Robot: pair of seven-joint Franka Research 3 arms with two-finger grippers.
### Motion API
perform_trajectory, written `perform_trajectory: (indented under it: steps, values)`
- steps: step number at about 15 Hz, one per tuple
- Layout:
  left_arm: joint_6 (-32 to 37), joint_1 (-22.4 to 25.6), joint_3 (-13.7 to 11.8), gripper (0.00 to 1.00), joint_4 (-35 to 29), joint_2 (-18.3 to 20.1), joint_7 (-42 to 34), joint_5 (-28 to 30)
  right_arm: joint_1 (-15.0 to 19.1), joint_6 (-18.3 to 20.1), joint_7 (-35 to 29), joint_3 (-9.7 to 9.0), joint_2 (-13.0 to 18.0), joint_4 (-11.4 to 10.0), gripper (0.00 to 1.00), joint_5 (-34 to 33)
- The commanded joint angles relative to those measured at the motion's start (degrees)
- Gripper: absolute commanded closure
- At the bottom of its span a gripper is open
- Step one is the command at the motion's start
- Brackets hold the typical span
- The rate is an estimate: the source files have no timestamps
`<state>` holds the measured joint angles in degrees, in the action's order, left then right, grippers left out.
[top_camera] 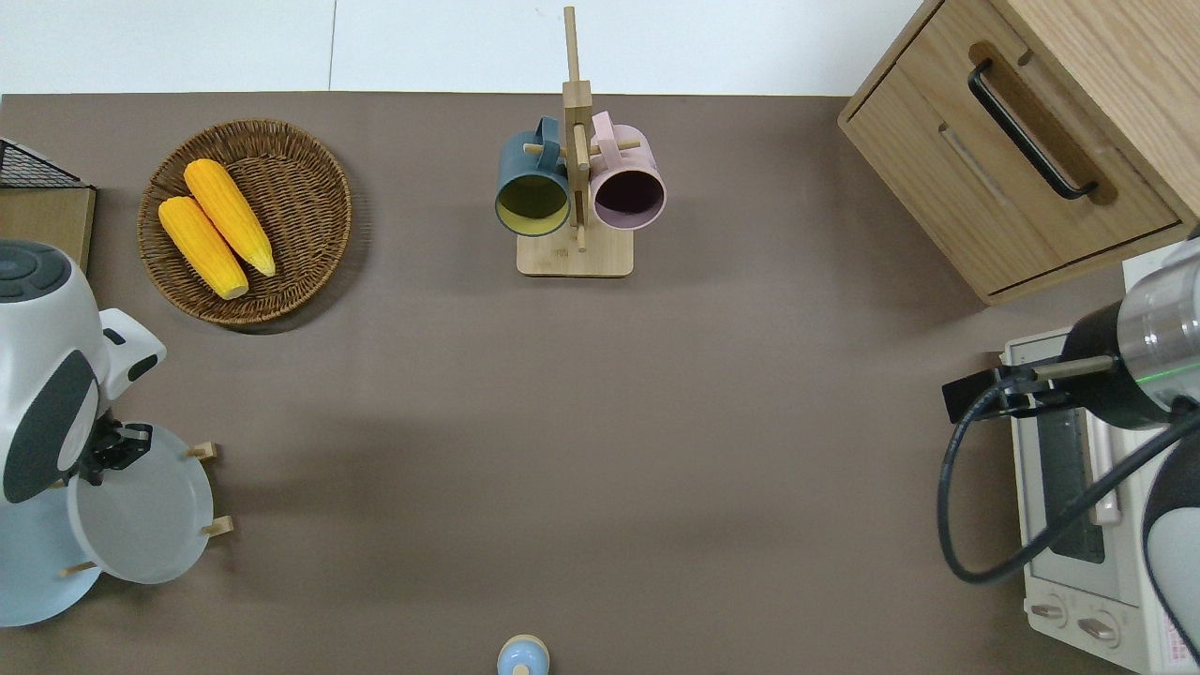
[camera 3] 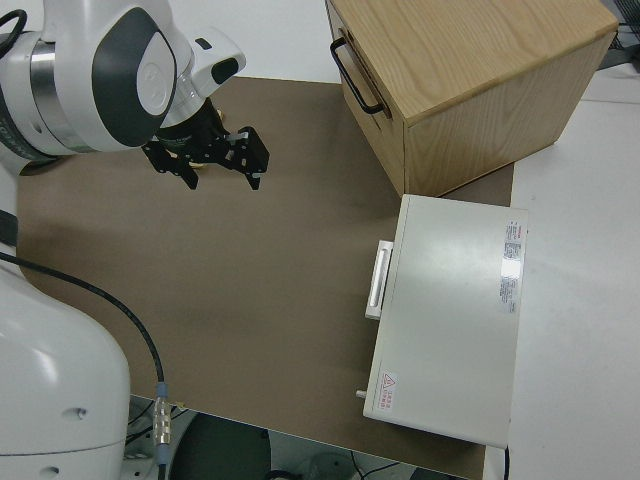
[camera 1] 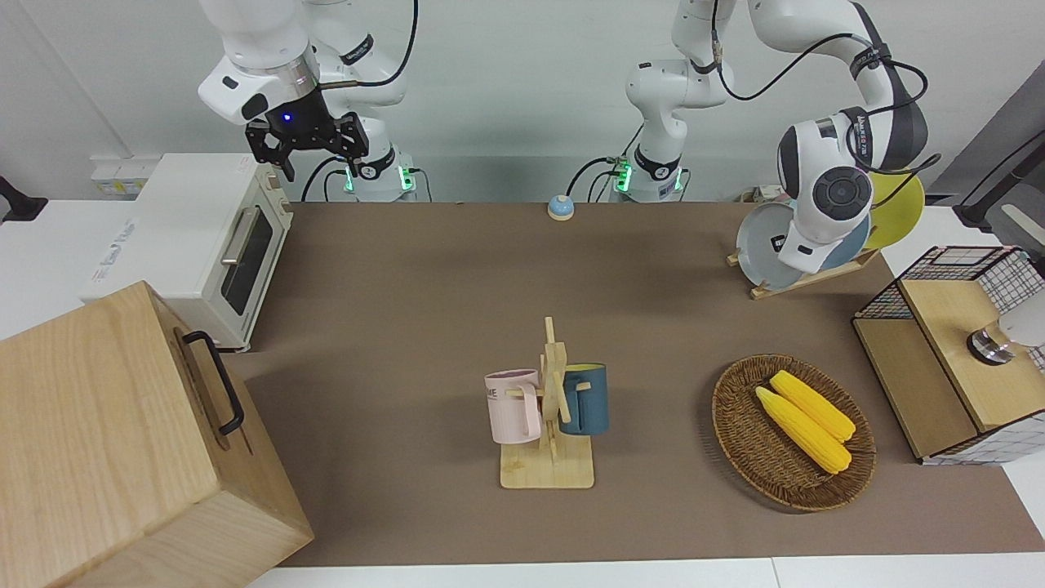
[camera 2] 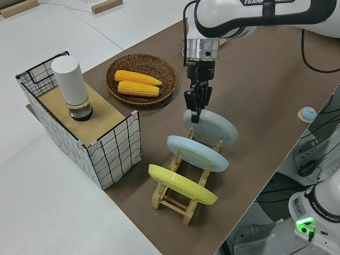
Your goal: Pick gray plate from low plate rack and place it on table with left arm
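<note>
- In the left side view the left gripper [camera 2: 195,109] points down at the upper rim of the gray plate [camera 2: 212,126], with its fingers on both sides of that rim; it looks clenched on the plate.
- The front view hides this gripper: the left arm [camera 1: 824,192] covers it and part of the plates.
- In the overhead view the gripper [top_camera: 117,448] is at the plate's [top_camera: 141,511] edge, partly under the arm.
- The gray plate stands tilted in the rack [camera 2: 183,194], in the slot nearest the middle of the table. Next to it toward the left arm's end of the table is a blue plate [camera 2: 197,153], then a yellow plate [camera 2: 180,183].
- The rack is at the left arm's end of the table [top_camera: 600,422], close to its edge.
- From the gripper toward the right arm's end, the table is bare and wide.
- Farther from the robots than the gripper lies a basket [top_camera: 309,202] with two corn cobs [top_camera: 216,239] in it.
- A mug stand [camera 1: 549,408] holds a pink mug [camera 1: 514,406] and a dark blue mug [camera 1: 584,398].
- A wire crate [camera 2: 114,149] holds a white cylinder [camera 2: 71,87] on a wooden shelf.
- The right gripper [camera 1: 309,147] is parked with its fingers spread apart.
</note>
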<state>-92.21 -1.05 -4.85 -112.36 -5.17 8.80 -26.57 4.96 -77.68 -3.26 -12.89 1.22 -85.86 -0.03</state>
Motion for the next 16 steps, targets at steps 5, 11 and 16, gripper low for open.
perform_trajectory:
  steps: [5, 11, 16]
  values:
    - [6.50, -0.70, -0.16, 1.00, 5.64, 0.95, -4.04, -0.59, 0.84, 0.87, 0.19, -0.38, 0.27, 0.35, 0.011, 0.20]
    - [10.12, -1.14, 1.33, 1.00, 9.96, 2.53, -4.32, 7.12, 0.84, 0.87, 0.19, -0.38, 0.27, 0.35, 0.011, 0.20]
    - [10.13, -1.32, 5.02, 1.00, 9.97, 2.71, -2.30, 19.06, 0.84, 0.87, 0.19, -0.38, 0.27, 0.35, 0.013, 0.20]
